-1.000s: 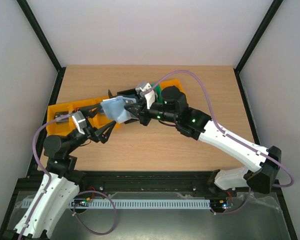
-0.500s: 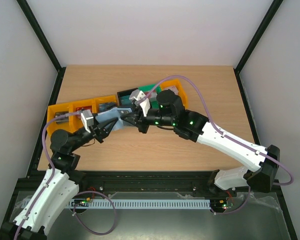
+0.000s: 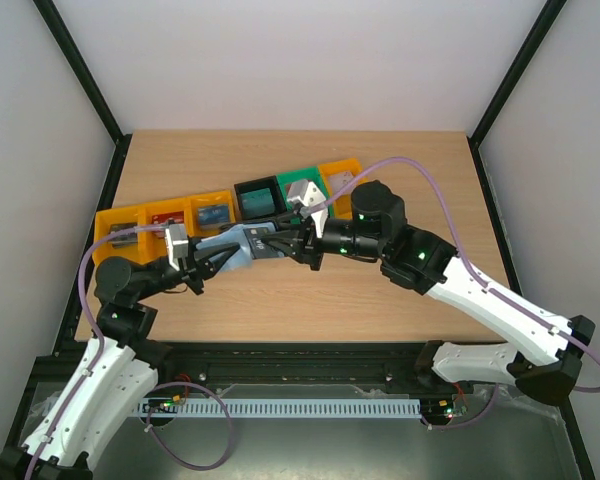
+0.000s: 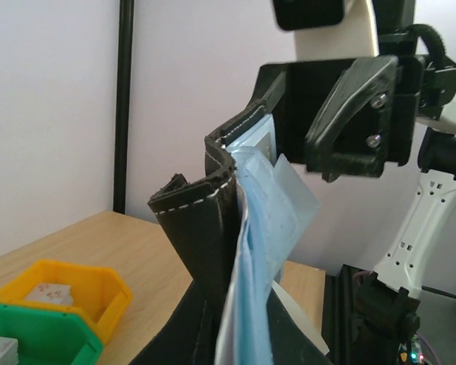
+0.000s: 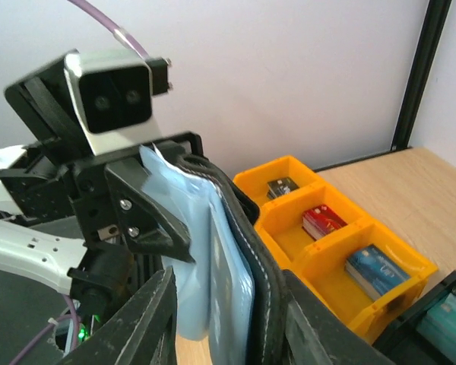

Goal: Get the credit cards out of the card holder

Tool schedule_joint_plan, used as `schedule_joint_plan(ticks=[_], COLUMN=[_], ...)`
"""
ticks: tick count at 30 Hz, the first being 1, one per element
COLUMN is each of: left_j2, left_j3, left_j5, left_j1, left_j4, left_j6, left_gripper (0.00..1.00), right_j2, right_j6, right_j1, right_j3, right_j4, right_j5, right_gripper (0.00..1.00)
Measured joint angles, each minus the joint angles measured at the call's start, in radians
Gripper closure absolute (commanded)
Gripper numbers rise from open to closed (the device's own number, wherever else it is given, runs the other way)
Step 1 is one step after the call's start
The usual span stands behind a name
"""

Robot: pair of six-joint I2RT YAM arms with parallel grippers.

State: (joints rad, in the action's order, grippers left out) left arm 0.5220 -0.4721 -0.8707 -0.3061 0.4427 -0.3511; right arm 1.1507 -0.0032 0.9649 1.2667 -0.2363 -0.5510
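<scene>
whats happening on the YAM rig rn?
Both arms have the card holder up in the air between them, above the table and in front of the row of bins. The left gripper is shut on one end. The right gripper has its fingers either side of the other end, but whether they pinch it is unclear. The holder is partly open, blue-grey pockets showing. No credit card is visibly out.

Card holder [image 3: 242, 244] before bin row [image 3: 191, 210]
</scene>
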Motion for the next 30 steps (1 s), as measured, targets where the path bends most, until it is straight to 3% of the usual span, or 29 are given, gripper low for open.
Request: schedule_joint_plan(ticks=[3,5,9,11,12,19,23,26,30], left_j2=[0.001,0.002,0.004,0.003,0.001,0.004,-0.013,-0.047,-0.082], left_j3=[-0.005,-0.006,-0.006,-0.005,-0.004,0.037,0.032,0.003,-0.033], left_j5=[-0.013,-0.019,-0.021,0.0,0.026,0.533,0.621,0.597,0.446], left_j1=[0.0,0.0,0.0,-0.001,-0.002,0.039,0.067,0.096,0.107], left_j4=[0.003,0.008,0.004,-0.007,-0.014,-0.181,-0.266,-0.28,-0.228], left_j6=[-0.002,-0.005,-0.005,-0.005,-0.001,0.03,0.104,0.146,0.137], left_gripper=[0.98,0.98,0.95,0.64,0.55,0.33,0.33,0.46,0.6], right_j2=[0.012,0.02,0.026,0.025,0.025,0.032,0.064,0.13,0.222], right_j6=[-0.001,-0.004,0.002,0.008,0.013,0.074,0.137,0.195,0.267], right_j1=[-0.005,-0.009,-0.019,-0.026,-0.03,-0.071,-0.07,-0.069,-0.052], right_j3=[-0.012,-0.02,-0.023,-0.025,-0.026,-0.024,-0.002,0.07,0.146], right_j4=[-0.01,-0.022,-0.036,-0.036,-0.035,-0.081,-0.131,-0.187,-0.23], right_j5=[-0.001,-0.004,-0.023,-0.029,-0.032,0.056,0.176,0.307,0.478], right_gripper=[0.72,0.95,0.98,0.98,0.98,0.98,0.98,0.98,0.98])
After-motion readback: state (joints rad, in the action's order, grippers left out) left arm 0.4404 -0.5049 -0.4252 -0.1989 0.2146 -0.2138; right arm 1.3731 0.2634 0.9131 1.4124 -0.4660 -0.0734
